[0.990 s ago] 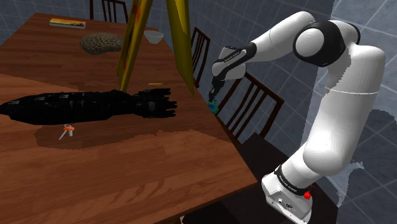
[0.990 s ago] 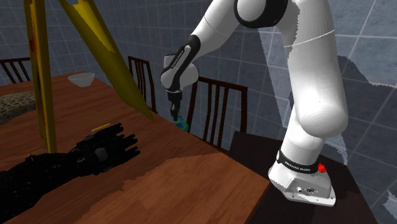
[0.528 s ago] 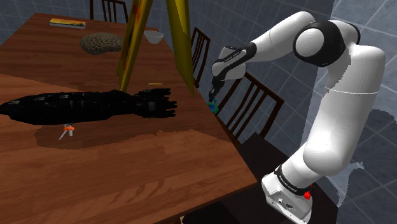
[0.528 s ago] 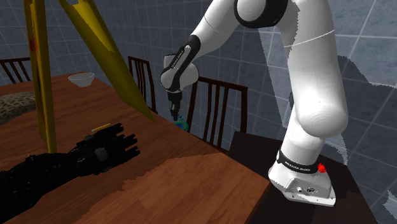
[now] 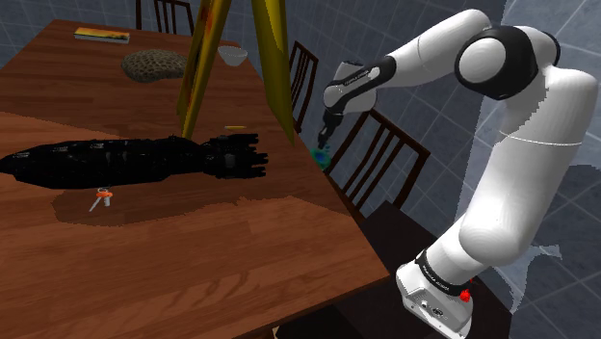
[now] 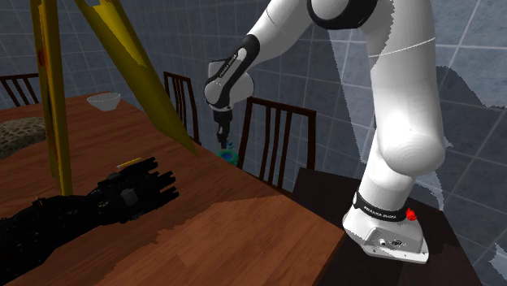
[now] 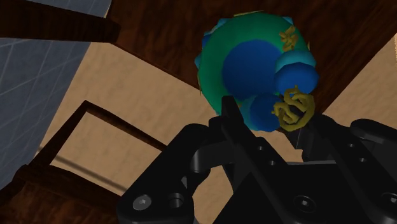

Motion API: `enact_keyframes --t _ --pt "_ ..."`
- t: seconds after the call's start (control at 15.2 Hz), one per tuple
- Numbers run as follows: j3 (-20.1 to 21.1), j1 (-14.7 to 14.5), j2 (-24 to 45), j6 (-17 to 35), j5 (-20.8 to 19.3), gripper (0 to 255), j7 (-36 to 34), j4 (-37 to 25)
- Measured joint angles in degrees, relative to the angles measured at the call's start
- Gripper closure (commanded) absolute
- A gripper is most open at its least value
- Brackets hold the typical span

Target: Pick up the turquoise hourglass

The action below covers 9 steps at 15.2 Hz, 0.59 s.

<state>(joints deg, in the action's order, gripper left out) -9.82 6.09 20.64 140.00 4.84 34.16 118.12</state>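
In the shoulder view the arm reaches down to the right edge of the desk (image 5: 193, 260). The gripper (image 5: 324, 144) points straight down with the hourglass (image 5: 321, 156) directly below its wrist, a small turquoise shape at its tips. A chair (image 5: 385, 159) stands just beyond the gripper, off the desk. The vertical reach makes sense: the hourglass stands upright, so it is best taken from above, across its middle. In the second exterior view the gripper (image 6: 224, 143) hangs over the same edge with the hourglass (image 6: 228, 153) just under it, low to the wood. Whether it rests on the desk or is just clear of it I cannot tell. In the wrist view the gripper (image 7: 270, 118) is narrowed onto the hourglass (image 7: 248, 63), with its fingers (image 7: 230, 114) pressed one on each side, so it looks clasped rather than merely straddled. The round green-and-blue end faces the camera, with gold ornaments close to one finger. The desk and a tan floor (image 7: 146, 108) lie beyond.
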Motion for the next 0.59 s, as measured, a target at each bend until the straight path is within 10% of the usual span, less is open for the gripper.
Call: enact_keyframes --t 0.59 --pt "-0.6 -0.4 -4.5 -5.6 -1.3 255 -0.8 -1.2"
